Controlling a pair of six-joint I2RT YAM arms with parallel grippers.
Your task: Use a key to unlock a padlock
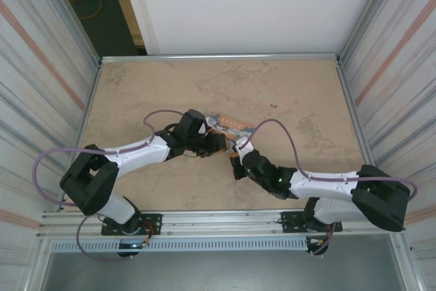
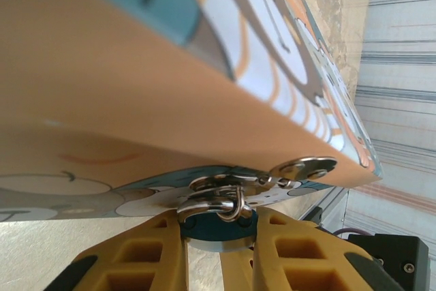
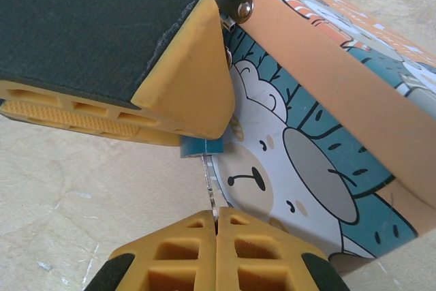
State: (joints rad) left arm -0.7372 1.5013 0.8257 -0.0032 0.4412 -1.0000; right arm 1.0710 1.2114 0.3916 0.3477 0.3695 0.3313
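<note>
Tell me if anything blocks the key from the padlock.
Nothing visible does. The key, pinched in the right gripper, meets the bottom of the padlock, and the left gripper clamps it beside the box.

1. A tan, mottled table (image 1: 286,93) with a stone-like surface, edged by pale metal rails (image 1: 218,58) at the far end and along both sides.
2. An orange-and-blue cartoon box (image 1: 231,125) rests near the table's middle, a pale bear printed on one face.
</note>
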